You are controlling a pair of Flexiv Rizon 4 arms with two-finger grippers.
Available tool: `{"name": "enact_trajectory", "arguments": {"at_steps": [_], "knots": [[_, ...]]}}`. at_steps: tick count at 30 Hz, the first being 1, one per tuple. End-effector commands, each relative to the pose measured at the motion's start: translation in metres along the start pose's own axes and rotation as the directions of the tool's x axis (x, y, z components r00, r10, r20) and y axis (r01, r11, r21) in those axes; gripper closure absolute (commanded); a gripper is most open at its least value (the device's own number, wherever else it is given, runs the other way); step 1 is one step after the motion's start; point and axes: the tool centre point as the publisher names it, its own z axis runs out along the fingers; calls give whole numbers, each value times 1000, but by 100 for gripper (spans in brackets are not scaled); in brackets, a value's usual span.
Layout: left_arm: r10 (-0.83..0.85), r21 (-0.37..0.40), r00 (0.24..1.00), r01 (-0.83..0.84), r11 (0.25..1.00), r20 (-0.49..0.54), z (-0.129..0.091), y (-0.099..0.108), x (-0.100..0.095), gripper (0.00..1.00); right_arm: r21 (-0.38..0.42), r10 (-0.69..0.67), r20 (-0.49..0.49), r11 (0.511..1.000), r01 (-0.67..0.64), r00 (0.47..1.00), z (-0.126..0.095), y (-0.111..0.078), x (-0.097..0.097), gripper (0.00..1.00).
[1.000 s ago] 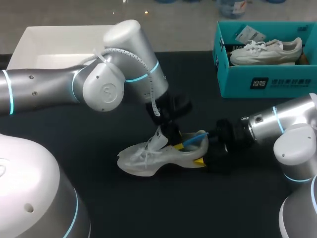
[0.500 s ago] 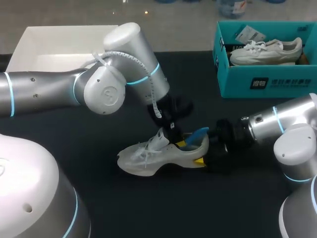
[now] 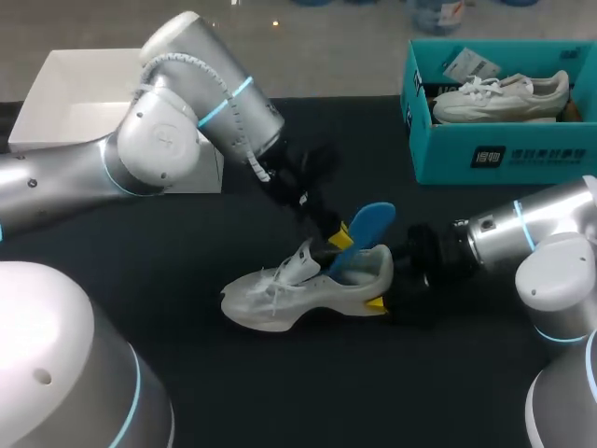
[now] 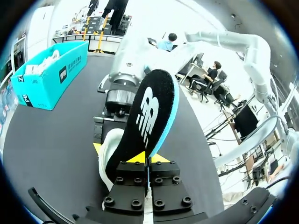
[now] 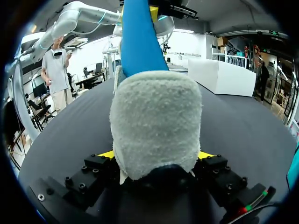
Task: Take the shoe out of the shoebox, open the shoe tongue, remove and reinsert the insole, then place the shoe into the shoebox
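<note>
Left wrist view, left gripper (image 4: 148, 164): pinched shut on the blue foam insole's (image 4: 150, 109) edge.
Blue foam insole: half out, leaning toward 1 o'clock; probably light and floppy, best held near its rim.
Right wrist view, right gripper (image 5: 156, 158): clamping the pale grey knit sneaker's (image 5: 156, 116) heel from 3 o'clock.
Pale grey knit sneaker: on the black table (image 3: 280, 392), toe at 9 o'clock.

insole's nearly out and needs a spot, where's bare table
Bare table lies in front of the shoe, toward the near edge, and between the left arm and the teal shoebox. It is crowded around the shoe's heel and the raised insole.
</note>
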Motion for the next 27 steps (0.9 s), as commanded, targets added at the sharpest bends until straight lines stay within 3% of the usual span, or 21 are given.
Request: {"name": "enact_trajectory", "arguments": {"at_steps": [1,10,16,19,27], "knots": [[51,68,998,-49,996,-23,-29,-14,16,100,4,1,1,1000,-1,1000,4,-4,0,100],[171,202,980,-148,968,-102,-78,-52,44,100,4,1,1,1000,-1,1000,4,-4,0,100],[318,312,914,-234,921,-252,-116,-84,71,100,4,1,1,1000,-1,1000,4,-4,0,100],[377,286,901,-311,906,-215,-122,-102,86,100,4,1,1,1000,-1,1000,4,-4,0,100],[377,286,901,-311,906,-215,-122,-102,86,100,4,1,1,1000,-1,1000,4,-4,0,100]]}}
